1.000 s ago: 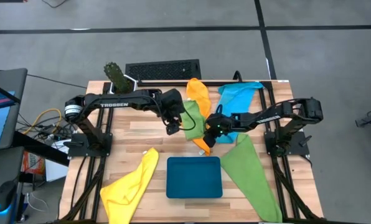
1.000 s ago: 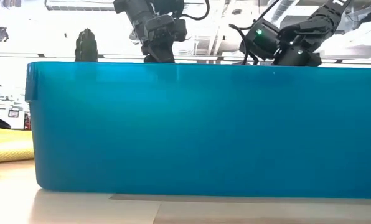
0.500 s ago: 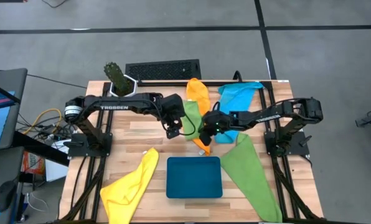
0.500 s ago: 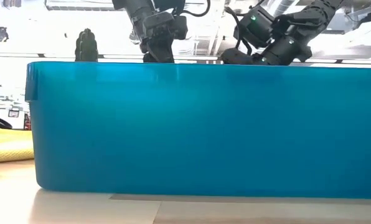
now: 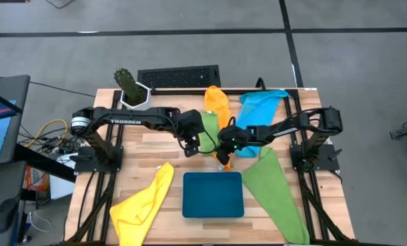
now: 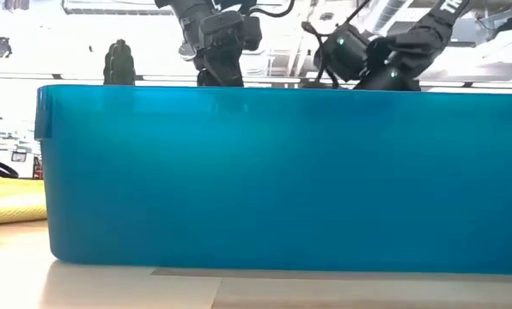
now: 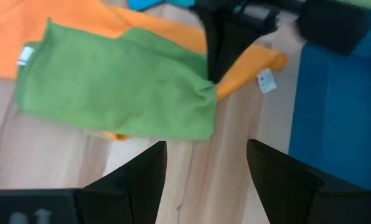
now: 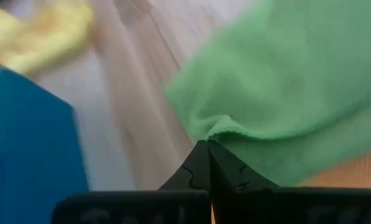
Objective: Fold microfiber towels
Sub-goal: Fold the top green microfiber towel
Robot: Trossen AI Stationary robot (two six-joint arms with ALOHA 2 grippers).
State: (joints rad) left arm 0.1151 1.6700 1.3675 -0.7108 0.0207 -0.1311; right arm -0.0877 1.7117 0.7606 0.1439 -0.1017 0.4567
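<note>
Item: green towel, centre of the high frame, lying over the orange towel on the table. I saw its corner pinched in my right gripper, fingers pressed together on the cloth; the right wrist view showed the green edge bunched at the closed tips. My left gripper hovered just left of that towel with its fingers spread, holding nothing, bare wood between them.

Further towels: a second green towel at lower right of the high frame; a yellow towel at lower left; a sky-blue towel at upper right, just beside the orange one.

Other stock: a dark teal tray at lower centre, its wall filling the low view; a potted cactus and a black keyboard along the upper table edge.
</note>
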